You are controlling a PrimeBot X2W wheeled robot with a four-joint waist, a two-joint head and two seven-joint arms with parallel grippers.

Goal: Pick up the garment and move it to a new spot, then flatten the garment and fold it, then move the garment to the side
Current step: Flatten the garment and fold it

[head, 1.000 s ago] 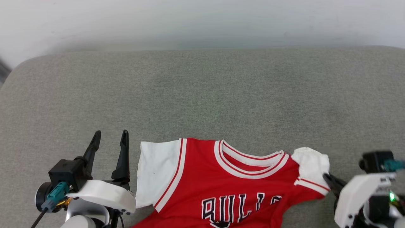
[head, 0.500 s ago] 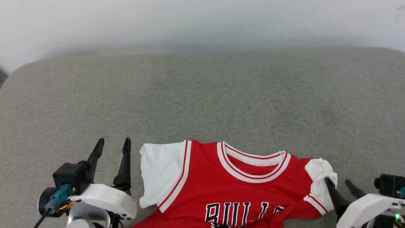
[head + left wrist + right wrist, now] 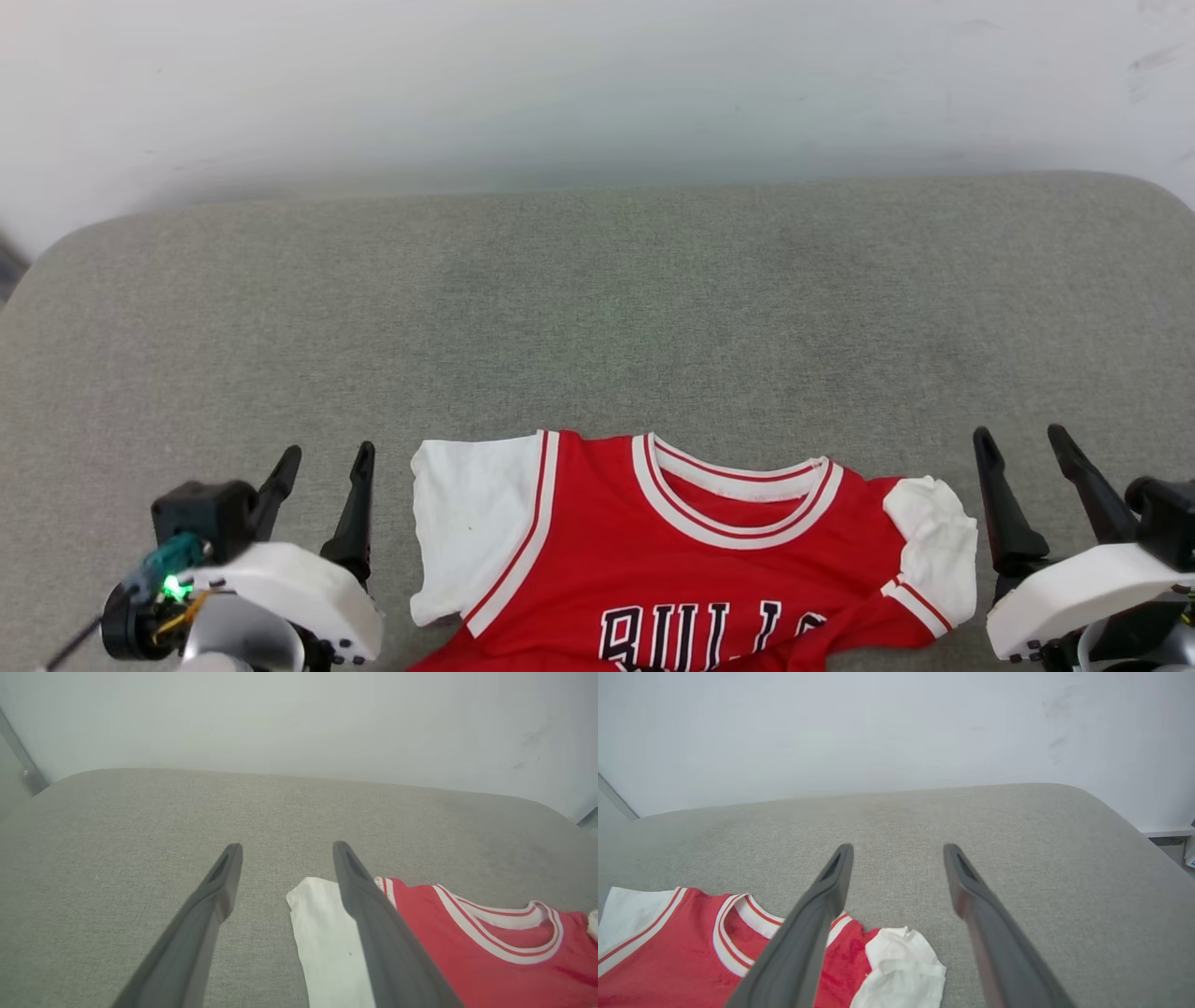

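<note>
Currently the garment lies front-up on the grey cushion, between the two grippers. The left gripper stands just beside its flat white sleeve and the right gripper just beside the crumpled one. Both are spread wide, holding nothing.

The garment lies on the cushion's near side.

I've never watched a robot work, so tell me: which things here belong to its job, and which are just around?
Part of the job: red jersey, left gripper, right gripper, both open.
Just around: grey cushion, white wall.
</note>
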